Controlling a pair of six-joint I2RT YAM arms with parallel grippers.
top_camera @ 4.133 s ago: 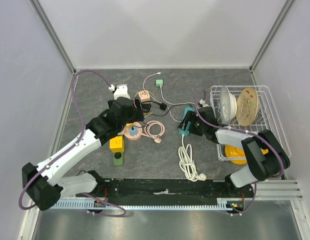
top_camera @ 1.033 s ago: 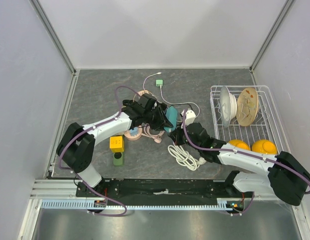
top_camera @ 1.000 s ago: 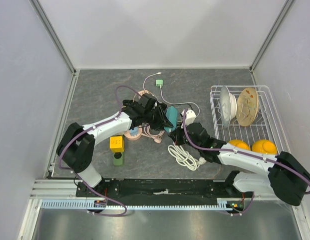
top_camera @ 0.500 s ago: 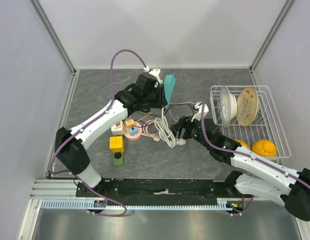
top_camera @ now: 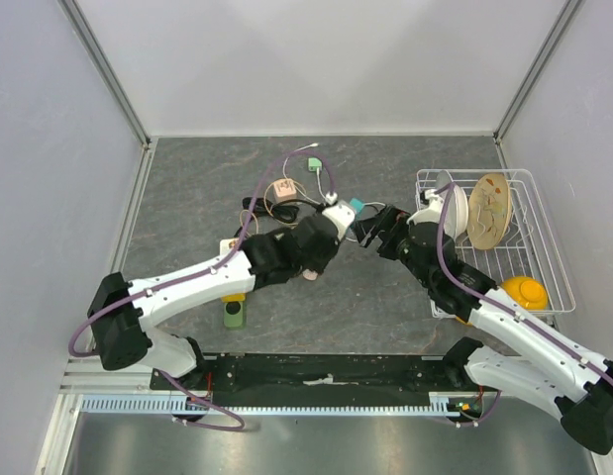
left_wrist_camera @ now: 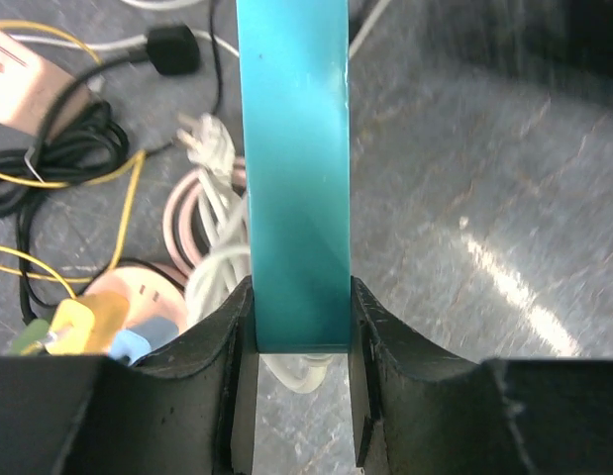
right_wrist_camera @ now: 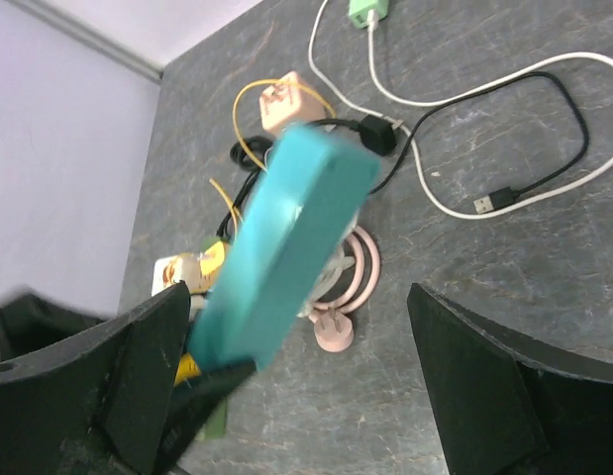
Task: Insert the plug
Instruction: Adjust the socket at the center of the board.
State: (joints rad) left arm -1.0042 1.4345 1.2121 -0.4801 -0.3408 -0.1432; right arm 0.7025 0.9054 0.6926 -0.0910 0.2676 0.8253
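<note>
A teal power strip is clamped in the left pincer — raised over the counter. The right pincer is held wide open beside it.

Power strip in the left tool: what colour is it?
The power strip is teal; see left wrist view.
</note>
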